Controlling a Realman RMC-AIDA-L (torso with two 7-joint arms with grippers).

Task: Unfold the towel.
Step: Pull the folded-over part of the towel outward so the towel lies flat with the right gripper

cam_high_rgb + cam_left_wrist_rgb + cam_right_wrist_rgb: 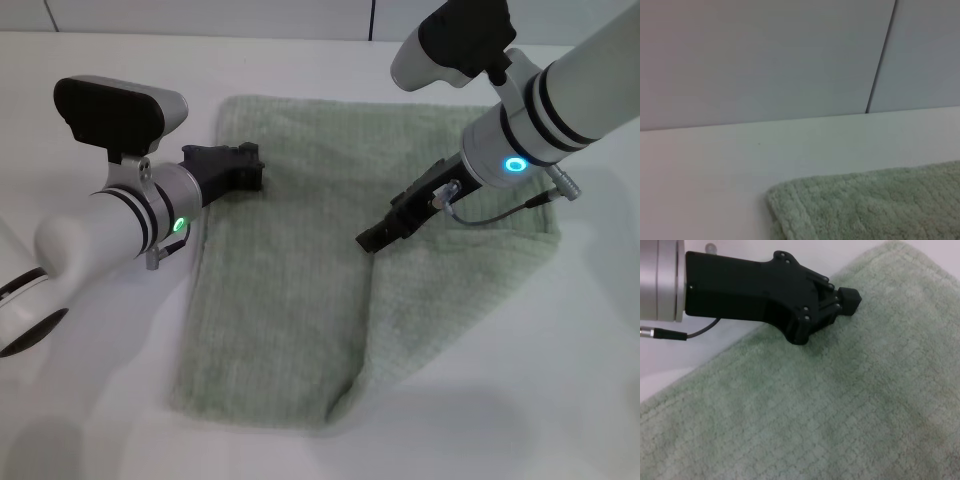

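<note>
Plainly, the towel (300, 270) lies on the white bench (90, 90), mostly spread but with a flap still doubled over on the side toward the bench's right edge; a diagonal fold line runs from mid-cloth down to the near hem. The right gripper (368, 240) points down onto that flap near the fold line. Its jaws are open, and I see no cloth pinched between them, so it seems to hold nothing. The left gripper (252, 165) sits at the towel's far left corner, just over the hem; its jaws are together, but I cannot tell whether they have the cloth.

My judgement of the risks:
- If the right jaws close on both layers instead of the top one, pulling would drag the whole towel rather than open the flap.
- If the left corner is not pinned or held, the towel may slide across the smooth bench.
- A shallow pinch on thick terry could slip loose mid-pull, and the flap would fall back creased.
</note>
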